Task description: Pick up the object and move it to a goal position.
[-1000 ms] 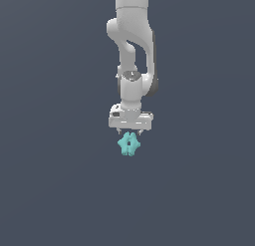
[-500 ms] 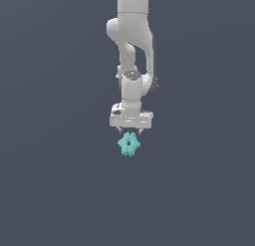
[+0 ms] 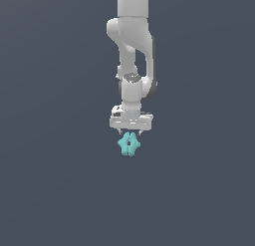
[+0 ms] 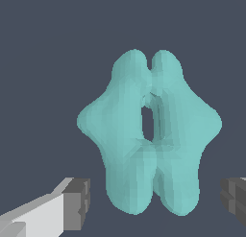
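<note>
The object is a small teal lobed, flower-shaped piece with a dark centre hole. It sits directly under my white gripper in the exterior view. In the wrist view the object fills the middle of the picture. My gripper is open. One grey pad and the other grey pad stand on either side of the object's nearer lobes, with a gap on each side. Neither pad touches it. I cannot tell how high the fingertips are relative to the piece.
The white arm reaches straight down from the top of the exterior view. The ground is a plain dark grey-blue surface with no other objects and no goal marker in view.
</note>
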You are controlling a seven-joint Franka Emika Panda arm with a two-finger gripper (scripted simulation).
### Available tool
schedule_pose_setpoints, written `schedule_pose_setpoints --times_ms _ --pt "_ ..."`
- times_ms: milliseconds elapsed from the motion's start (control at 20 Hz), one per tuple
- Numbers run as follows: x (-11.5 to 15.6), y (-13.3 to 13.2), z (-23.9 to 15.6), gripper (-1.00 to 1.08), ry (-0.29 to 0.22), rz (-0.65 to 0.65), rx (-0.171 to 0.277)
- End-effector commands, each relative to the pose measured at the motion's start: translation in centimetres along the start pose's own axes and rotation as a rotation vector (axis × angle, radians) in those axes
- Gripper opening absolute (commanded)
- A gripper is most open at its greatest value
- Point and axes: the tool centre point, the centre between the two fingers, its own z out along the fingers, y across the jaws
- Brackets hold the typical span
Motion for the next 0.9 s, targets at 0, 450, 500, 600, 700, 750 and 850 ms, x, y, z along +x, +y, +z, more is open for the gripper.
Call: schedule_pose_setpoints --times_ms 0,450,500,600,700,750,850 --pt "-0.07 0.01 0.76 1.08 0.000 0.000 0.000" --pt "-0.14 0.00 1.59 -1.00 0.000 0.000 0.000" --pt "-0.14 0.00 1.59 -1.00 0.000 0.000 0.000" --pt "-0.14 0.00 1.59 -1.00 0.000 0.000 0.000" --pt "-0.14 0.00 1.59 -1.00 0.000 0.000 0.000" --pt "-0.14 0.00 1.59 -1.00 0.000 0.000 0.000" --pt "-0.11 0.00 1.50 -1.00 0.001 0.001 0.001"
